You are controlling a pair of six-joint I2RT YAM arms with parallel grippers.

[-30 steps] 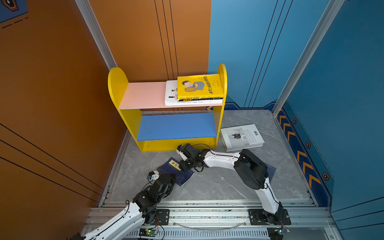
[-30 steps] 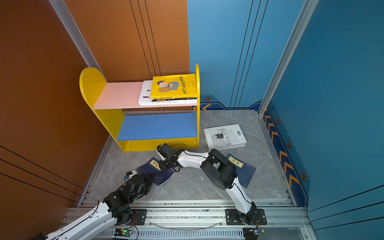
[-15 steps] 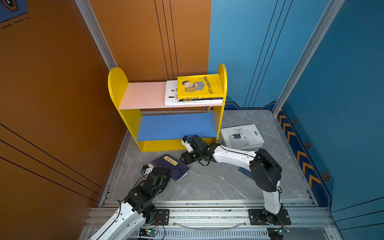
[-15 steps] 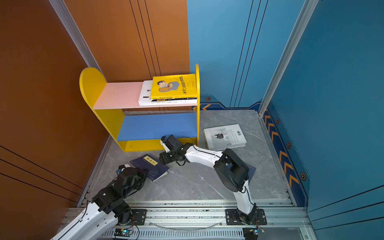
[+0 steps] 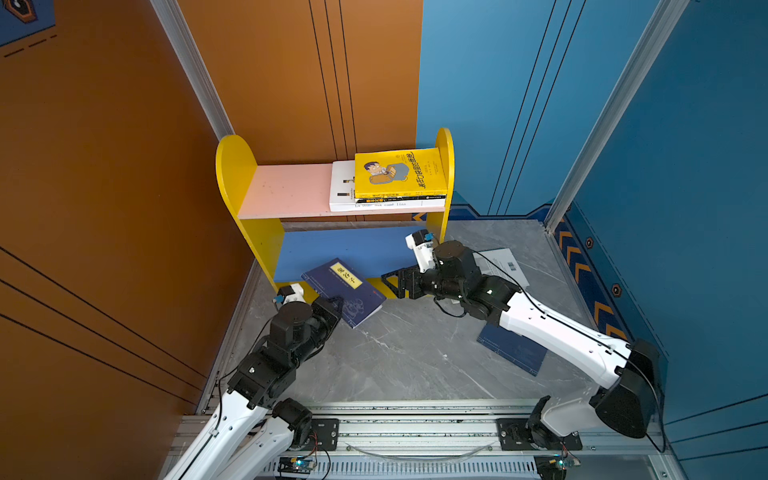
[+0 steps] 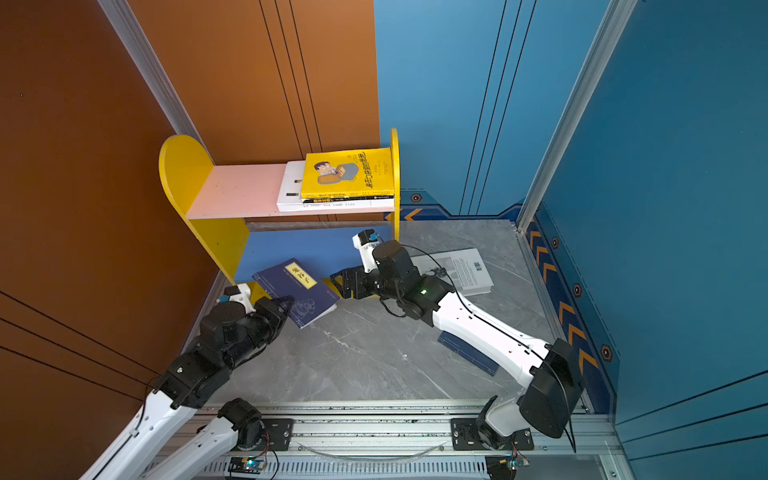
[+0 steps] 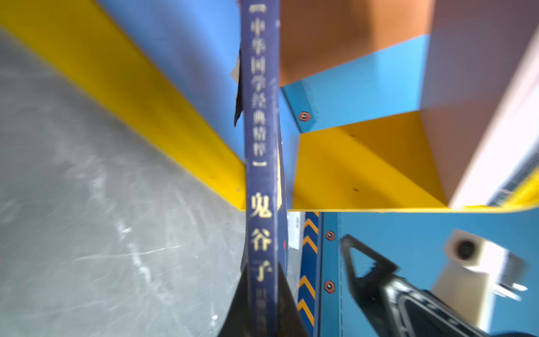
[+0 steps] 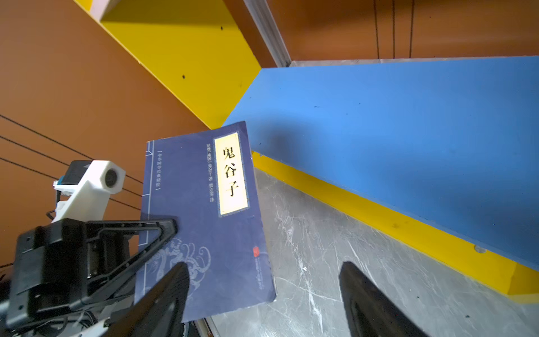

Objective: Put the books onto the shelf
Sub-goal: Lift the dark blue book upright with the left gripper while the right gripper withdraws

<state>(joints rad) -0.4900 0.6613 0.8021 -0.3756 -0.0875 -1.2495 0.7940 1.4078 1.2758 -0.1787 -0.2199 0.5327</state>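
Observation:
My left gripper (image 5: 332, 305) (image 7: 262, 306) is shut on the near edge of a navy yellow-labelled book (image 5: 343, 291) (image 8: 210, 210), held tilted above the floor. Its far corner reaches the front of the shelf's (image 5: 232, 174) blue lower board (image 5: 353, 249). To the right of the book my right gripper (image 5: 388, 280) (image 8: 264, 268) is open and holds nothing. A yellow book (image 5: 399, 172) tops a stack on the pink upper board (image 5: 286, 191), over a black one and a white one (image 5: 343, 183). A white/grey book (image 5: 503, 266) and another navy book (image 5: 513, 351) lie on the floor, partly under the right arm.
Orange wall panels (image 5: 124, 208) stand close on the left and blue ones (image 5: 685, 208) on the right. The grey marble floor (image 5: 415, 357) ends at a metal rail (image 5: 415, 428) that carries both arm bases.
My left gripper has lifted the navy book off the floor and carried it toward the shelf. The right gripper has opened and risen toward the shelf.

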